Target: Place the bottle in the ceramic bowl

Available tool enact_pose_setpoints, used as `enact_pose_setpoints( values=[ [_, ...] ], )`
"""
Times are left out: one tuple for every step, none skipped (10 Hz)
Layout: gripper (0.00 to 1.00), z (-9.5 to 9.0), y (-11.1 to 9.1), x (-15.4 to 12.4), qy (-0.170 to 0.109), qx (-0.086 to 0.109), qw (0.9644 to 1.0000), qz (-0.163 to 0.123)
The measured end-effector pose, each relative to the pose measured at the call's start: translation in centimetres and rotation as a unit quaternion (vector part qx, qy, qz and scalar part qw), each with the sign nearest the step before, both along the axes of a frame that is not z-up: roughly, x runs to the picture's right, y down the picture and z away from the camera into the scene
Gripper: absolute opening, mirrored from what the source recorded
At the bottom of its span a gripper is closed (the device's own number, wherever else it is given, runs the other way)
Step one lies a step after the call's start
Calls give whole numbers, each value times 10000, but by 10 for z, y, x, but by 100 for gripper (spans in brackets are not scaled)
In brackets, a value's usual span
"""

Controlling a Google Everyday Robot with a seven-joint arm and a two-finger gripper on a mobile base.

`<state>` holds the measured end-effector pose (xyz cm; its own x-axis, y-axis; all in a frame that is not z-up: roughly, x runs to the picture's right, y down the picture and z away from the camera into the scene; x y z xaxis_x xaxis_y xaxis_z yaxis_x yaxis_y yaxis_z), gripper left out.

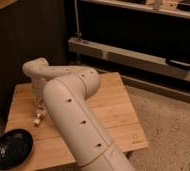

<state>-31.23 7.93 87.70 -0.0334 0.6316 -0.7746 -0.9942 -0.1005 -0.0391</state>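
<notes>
Black bowl point(21, 144); white bottle point(37, 120) under cream end effector point(39, 106).

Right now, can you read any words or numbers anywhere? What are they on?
None can be read.
Bottle, by the end effector low over the wooden table on its left side: print too small to read.
Ceramic bowl: no writing shows.

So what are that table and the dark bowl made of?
The table looks like wood: pale matte slats with visible seams. The bowl is probably glazed ceramic: black, glossy highlights. The tool, mostly hidden behind the arm, hangs over the table's left part.
</notes>
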Motion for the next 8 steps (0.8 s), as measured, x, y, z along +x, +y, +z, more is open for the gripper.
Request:
enact_pose_setpoints(
  values=[
    [4,-14,-5,0,-181,60,9998,-45],
    [1,-33,-9,-1,-422,108,9990,-126],
    [0,-69,-14,-3,-859,164,9958,-264],
    [0,-100,-14,-5,-1276,186,9909,-399],
    [0,-129,-8,-9,-1672,202,9844,-519],
    [0,-157,0,-17,-2109,211,9749,-675],
    [0,-186,10,-26,-2591,232,9615,-891],
    [0,-206,19,-32,-3018,268,9465,-1107]
  ],
)
